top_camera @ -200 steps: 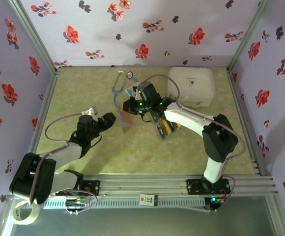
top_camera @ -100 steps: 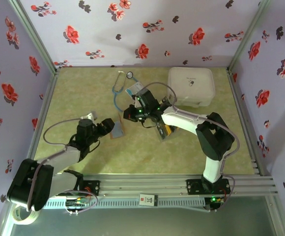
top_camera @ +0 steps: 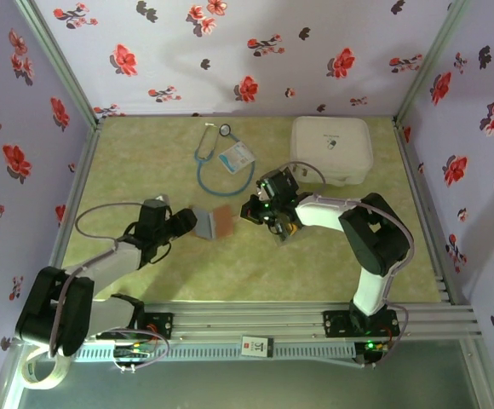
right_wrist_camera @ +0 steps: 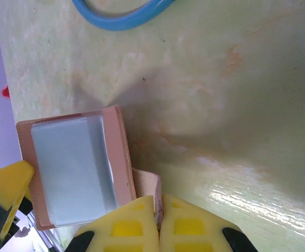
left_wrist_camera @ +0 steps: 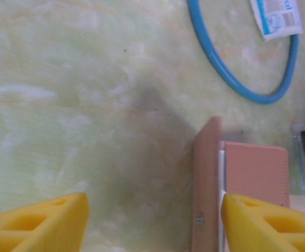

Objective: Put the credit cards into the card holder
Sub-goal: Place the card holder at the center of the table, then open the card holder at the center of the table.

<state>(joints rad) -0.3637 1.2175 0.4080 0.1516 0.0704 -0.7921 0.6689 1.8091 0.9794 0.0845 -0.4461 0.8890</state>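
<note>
**Card holder is held half open between your two tools; cards lie apart from it**

Your bench is a pale green marbled surface. The biggest thing on it is the white rounded case, at the far right corner. Left of that lies the blue stethoscope, whose tube loops across the far middle of the bench.

Your left tool sits low at the left middle, reaching toward the centre. In its wrist view, the left tool has its yellow fingers spread well apart, with bare bench and the card holder's edge between them. The left edge of the card holder lies just beside the right-hand finger.

Your right tool comes in from the other side. In its wrist view, the right tool has its fingers pressed together on a pale tan flap of the card holder.

From above, the card holder is held half open over the centre of the bench between the two tools. It is greyish on the left and tan on the right, and its clear pocket faces up.

The credit cards lie on the bench under your right arm, just right of the holder and apart from it.

The light-blue badge card rests inside the stethoscope's loop.
</note>
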